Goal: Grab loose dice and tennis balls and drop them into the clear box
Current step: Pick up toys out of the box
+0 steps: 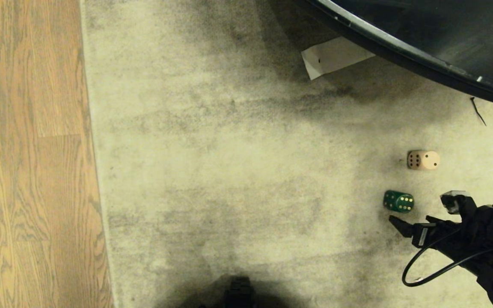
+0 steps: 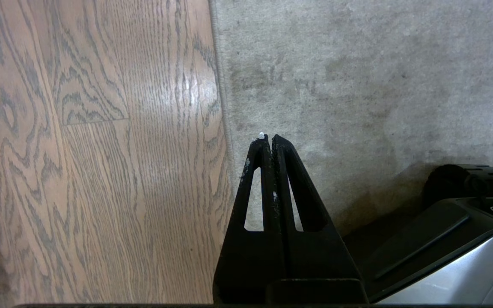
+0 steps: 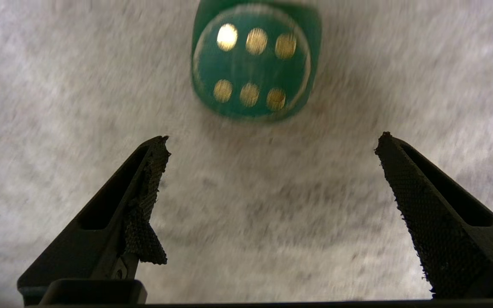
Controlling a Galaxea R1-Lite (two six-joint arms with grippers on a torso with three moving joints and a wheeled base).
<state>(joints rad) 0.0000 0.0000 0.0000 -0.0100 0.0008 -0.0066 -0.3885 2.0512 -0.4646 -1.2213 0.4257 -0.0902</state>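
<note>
We looked down at a pale, stained carpet (image 1: 238, 171) with wood flooring (image 1: 28, 171) along its left side. Two dice lay on the carpet at the right. The dark green die (image 1: 398, 201), with yellow pips, sat just ahead of our right gripper (image 1: 426, 211), slightly to its left and not touching it. The cream die (image 1: 423, 160), with dark pips, lay a little farther out, beyond the green one and apart from it.

Our right gripper was spread wide and held nothing. In the right wrist view, the green die (image 3: 253, 64) showed its six-pip face beyond the two fingertips (image 3: 152, 171), lined up roughly with the gap between them; that view was blurred, so we could not tell how close the tips were to the carpet.

Our left gripper (image 2: 268, 139) was clenched with nothing in it, hanging over the edge where carpet met wood floor.

A dark curved edge (image 1: 422, 47) crossed the upper right corner, with a white paper slip (image 1: 332, 57) on the carpet beside it.
</note>
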